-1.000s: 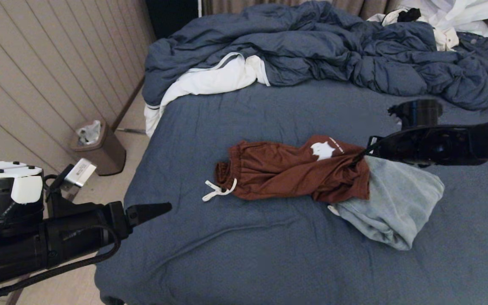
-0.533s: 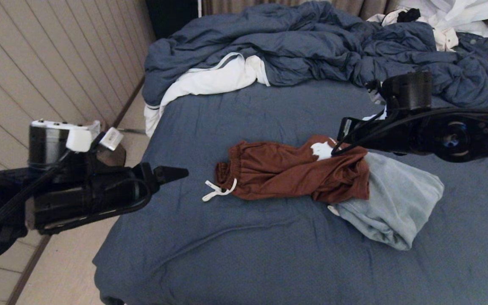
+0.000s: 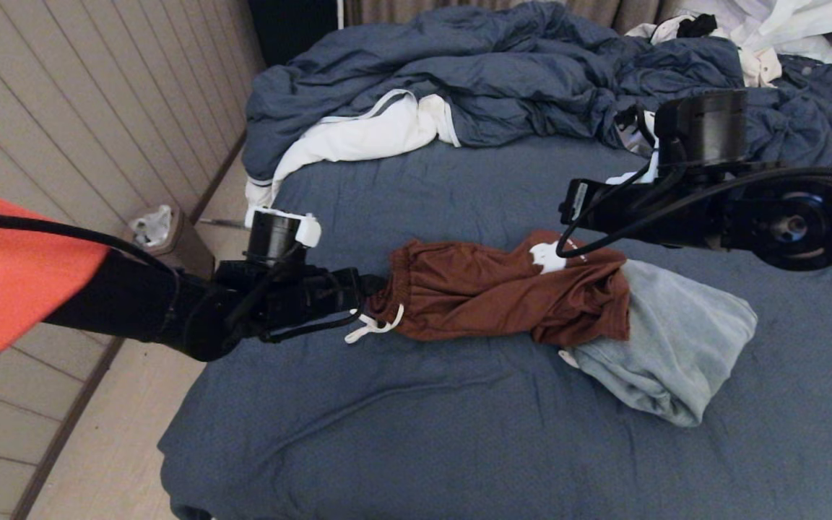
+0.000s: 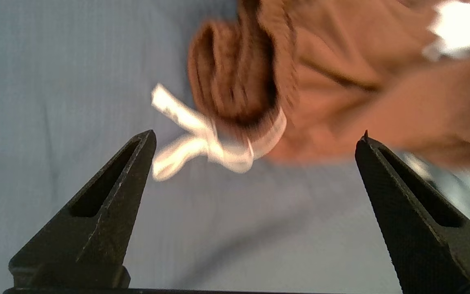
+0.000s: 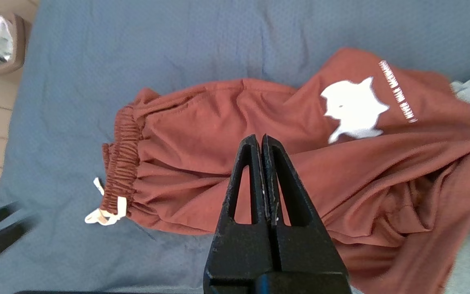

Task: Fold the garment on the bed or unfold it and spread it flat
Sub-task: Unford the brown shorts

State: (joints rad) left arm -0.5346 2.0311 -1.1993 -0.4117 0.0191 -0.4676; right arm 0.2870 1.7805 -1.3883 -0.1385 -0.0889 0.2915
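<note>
Two arms: I had both out over the bed (image 3: 416,433), one at each end of the shorts (image 3: 495,292).
Shorts: rust-brown, bunched lengthwise mid-mattress, not spread flat; waistband toward my left, white drawstring (image 3: 371,326) trailing on the sheet.
Left gripper (image 4: 255,141): a second before it hung off the bed's edge; I had since swung it in to just beside the waistband. Its jaws stood wide apart, nothing between them, the drawstring just ahead.
Right gripper (image 5: 262,141): it had risen from the leg end and hovered above the shorts, jaws pressed together and holding nothing.
Meaning: I judged the left arm was set to take the waistband, so unfolding had not really begun.
Towel (image 3: 669,354): a pale grey-blue cloth lay under the leg end, touching the shorts; I expected it might drag along with any pull.
Duvet (image 3: 531,79): heaped across the far end, well apart from the shorts, limiting room to spread that way.
Bin (image 3: 163,249): on the floor by the bed's left side, out of the way.
</note>
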